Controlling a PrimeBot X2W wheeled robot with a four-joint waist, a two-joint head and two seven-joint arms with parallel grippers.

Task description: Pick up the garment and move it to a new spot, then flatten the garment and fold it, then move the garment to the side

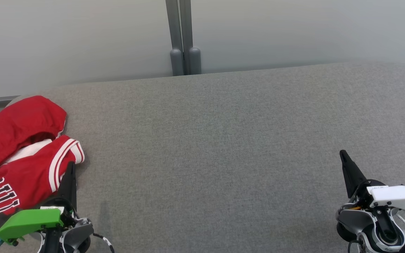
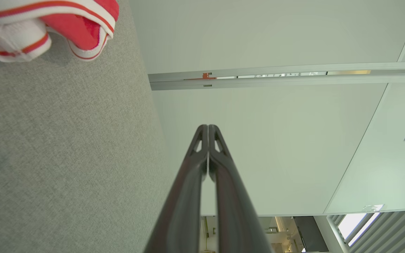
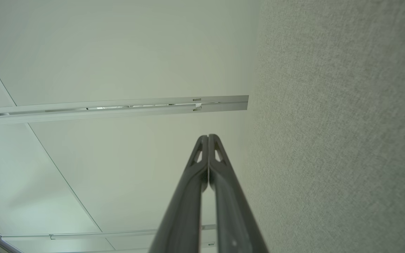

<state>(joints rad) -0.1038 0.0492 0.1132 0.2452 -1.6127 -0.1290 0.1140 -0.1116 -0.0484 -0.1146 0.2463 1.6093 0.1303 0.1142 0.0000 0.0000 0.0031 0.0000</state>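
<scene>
Task stands at its start, in my judgement: the red garment (image 1: 19, 151) lies crumpled at the left edge of the grey padded surface (image 1: 223, 140), not yet lifted, flattened or folded, so every step is outstanding. Left gripper (image 1: 70, 168), fingers pressed together on nothing, sits just beside the garment's striped hem, apparently clear of it, though the head view is ambiguous. Right gripper (image 1: 345, 158), likewise closed and unladen, rests well apart at the near right. No container figures here; the garment lies directly on the surface.

Grey fabric surface (image 1: 223, 140) before pale wall panels (image 1: 65, 42); grey post (image 1: 183, 35) between them
</scene>
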